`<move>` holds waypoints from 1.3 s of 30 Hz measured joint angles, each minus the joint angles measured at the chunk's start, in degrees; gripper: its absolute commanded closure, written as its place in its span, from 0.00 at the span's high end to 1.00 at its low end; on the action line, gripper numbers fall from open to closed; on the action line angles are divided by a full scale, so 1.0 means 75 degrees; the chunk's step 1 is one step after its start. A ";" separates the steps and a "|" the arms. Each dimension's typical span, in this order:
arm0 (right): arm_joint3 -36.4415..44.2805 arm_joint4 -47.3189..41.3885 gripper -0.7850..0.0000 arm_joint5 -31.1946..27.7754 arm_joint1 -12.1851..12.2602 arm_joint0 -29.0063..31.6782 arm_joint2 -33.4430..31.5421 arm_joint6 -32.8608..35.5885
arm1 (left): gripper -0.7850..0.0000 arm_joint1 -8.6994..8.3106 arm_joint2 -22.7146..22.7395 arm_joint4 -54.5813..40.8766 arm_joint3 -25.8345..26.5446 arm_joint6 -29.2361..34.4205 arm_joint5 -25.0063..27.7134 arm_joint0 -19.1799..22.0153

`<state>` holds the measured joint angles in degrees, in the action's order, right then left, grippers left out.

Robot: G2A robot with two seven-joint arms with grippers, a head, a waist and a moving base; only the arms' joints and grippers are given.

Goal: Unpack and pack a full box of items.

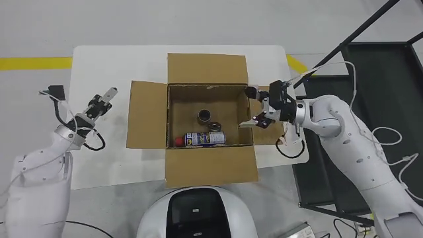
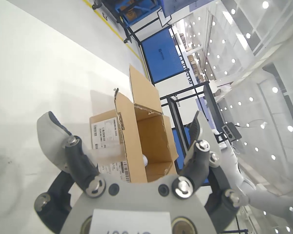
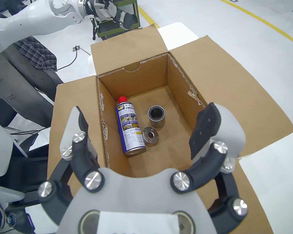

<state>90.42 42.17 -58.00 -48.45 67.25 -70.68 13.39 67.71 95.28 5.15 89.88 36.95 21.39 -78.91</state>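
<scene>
Top view: an open cardboard box (image 1: 207, 68) sits mid-table (image 1: 112, 66). A spray can (image 1: 205, 137) lies along its near wall, with a metal sleeve (image 1: 205, 115) and flange (image 1: 215, 127) just beside. The right gripper (image 1: 253, 108) hangs at the box's right edge, and the left gripper (image 1: 109, 96) over the table's left side.
Left wrist view: fingers (image 2: 51, 127) spread, empty.
Right wrist view: fingers (image 3: 207, 122) apart above the box.

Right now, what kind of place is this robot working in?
Probably a factory hall or a robot test workshop. You can tell from the yellow floor line, the blue metal racks and the rows of high ceiling lights.
</scene>
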 measured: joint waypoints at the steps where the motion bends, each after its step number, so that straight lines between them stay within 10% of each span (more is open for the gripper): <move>1: 0.0000 0.0003 1.00 0.0000 -0.0001 -0.0002 0.0003 -0.0001 | 1.00 0.0009 -0.0061 -0.0061 -0.0070 -0.0065 0.0041 0.0045; 18: -0.0019 -0.0383 1.00 0.0083 0.0014 0.0049 -0.0010 0.0197 | 1.00 -0.0014 -0.0151 -0.0216 -0.0137 0.0284 -0.0430 0.0019; 39: -0.2222 -0.6888 1.00 0.1227 0.0918 0.1250 -0.1953 0.4278 | 1.00 -0.0059 -0.1088 -0.2917 -0.1684 0.2963 -0.0639 0.1581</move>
<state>73.75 -9.49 -48.80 -41.57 76.62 -85.33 45.48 67.26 87.12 -16.73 77.26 59.18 16.60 -67.05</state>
